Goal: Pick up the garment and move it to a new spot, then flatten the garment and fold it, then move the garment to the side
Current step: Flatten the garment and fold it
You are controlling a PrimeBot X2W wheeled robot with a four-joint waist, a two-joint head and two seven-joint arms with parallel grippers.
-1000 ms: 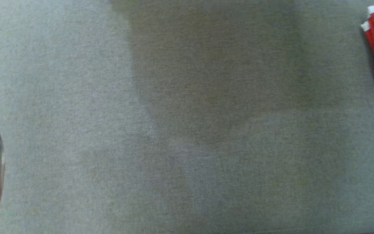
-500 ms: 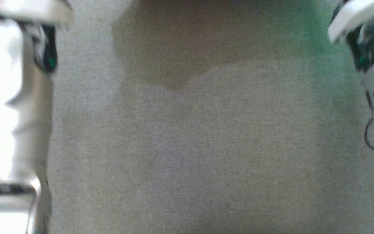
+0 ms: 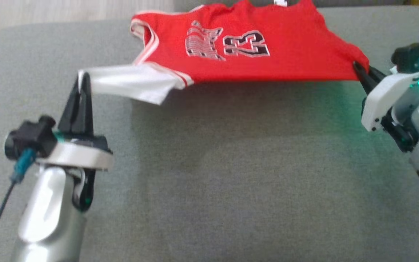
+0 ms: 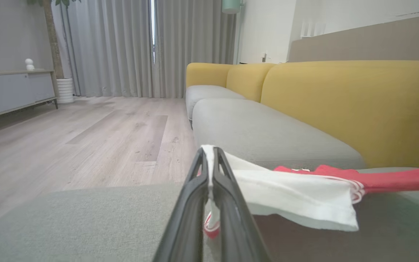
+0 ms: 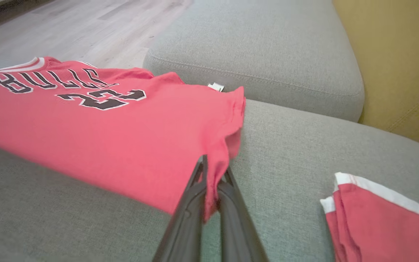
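Head view: left gripper [image 3: 84,76] is clamped on a white flap of the red Bulls jersey [image 3: 253,54]; right gripper [image 3: 357,66] is clamped on the opposite red corner. The jersey is stretched taut between them, its near edge lifted off the grey sofa cushion [image 3: 231,182], with a shadow beneath.

Change: a second ago this view held bare cushion with a folded red garment [image 5: 384,218] at its right edge. The whole frame has shifted, so the camera moved, and so did the cloth.

Judgement: carry-and-spread stage; flattening and folding remain.
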